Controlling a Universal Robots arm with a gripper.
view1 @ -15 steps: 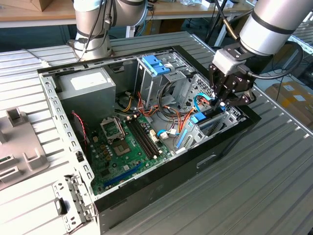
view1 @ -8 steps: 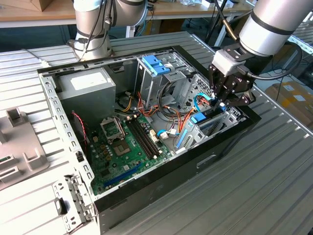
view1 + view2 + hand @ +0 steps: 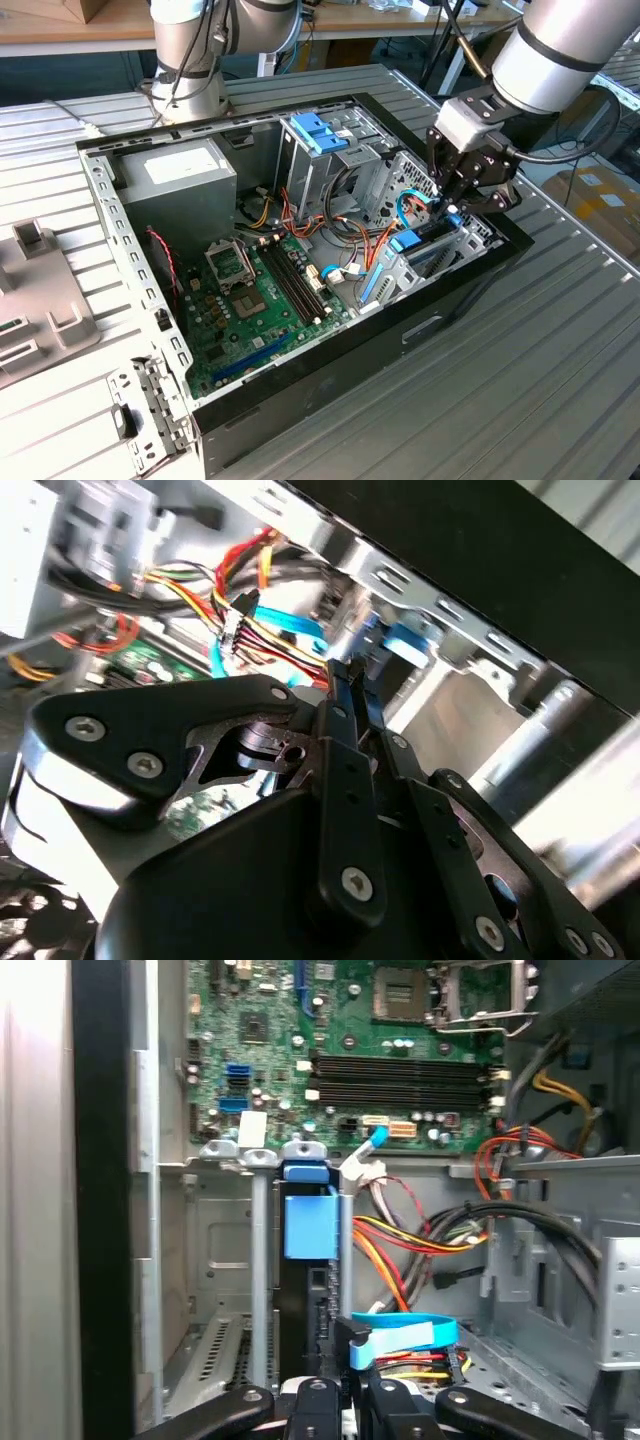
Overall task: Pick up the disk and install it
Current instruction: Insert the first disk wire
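The gripper (image 3: 452, 207) is seen lowered into the open computer case (image 3: 300, 395) at the exterior view's right, its fingers (image 3: 345, 685) pressed together on the upper edge of the disk (image 3: 305, 1260). The disk is stood on edge in the metal drive bay (image 3: 225, 1260) beside the motherboard (image 3: 255, 310), its light-blue tab (image 3: 308, 1225) facing the board in the first wrist view.
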